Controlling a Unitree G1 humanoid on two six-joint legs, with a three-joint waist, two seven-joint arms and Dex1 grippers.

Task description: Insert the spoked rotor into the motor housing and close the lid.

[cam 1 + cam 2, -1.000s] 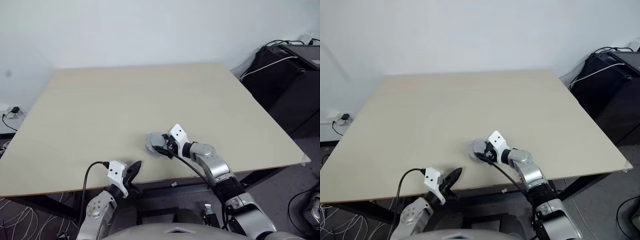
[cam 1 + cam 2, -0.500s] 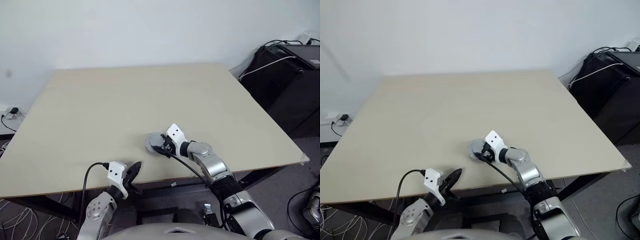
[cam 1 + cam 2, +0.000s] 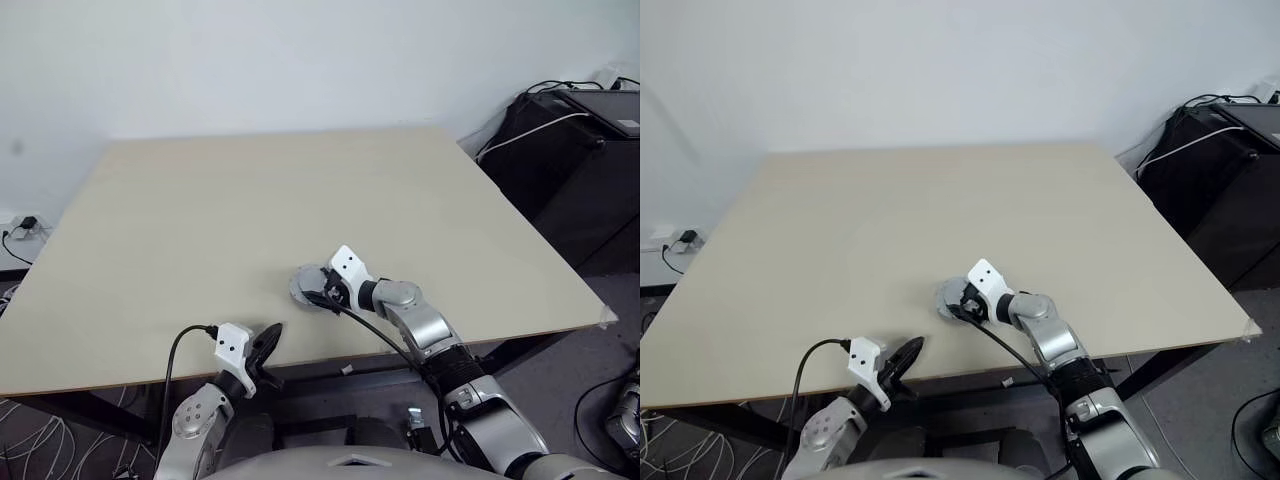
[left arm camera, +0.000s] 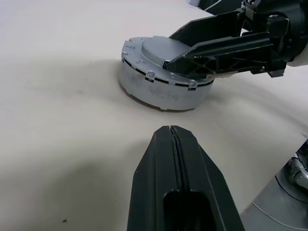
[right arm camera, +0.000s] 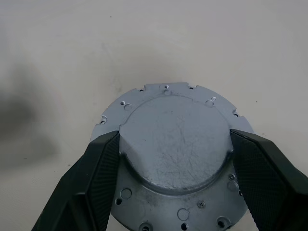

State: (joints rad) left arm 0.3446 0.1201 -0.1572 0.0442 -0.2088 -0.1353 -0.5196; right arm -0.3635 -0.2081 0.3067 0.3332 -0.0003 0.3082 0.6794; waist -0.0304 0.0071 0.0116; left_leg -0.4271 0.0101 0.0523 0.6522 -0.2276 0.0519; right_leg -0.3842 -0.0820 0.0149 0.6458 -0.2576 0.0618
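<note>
Right gripper (image 5: 174,159) clamps the lid's (image 5: 175,144) raised hub near the table (image 3: 200,220) edge; left gripper (image 4: 175,139) closed, apart

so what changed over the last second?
Little: the right gripper tipped slightly at the wrist, its fingers staying on either side of the lid's raised hub. The assembled housing hasn't moved on the table. The left gripper stayed shut and still.
</note>
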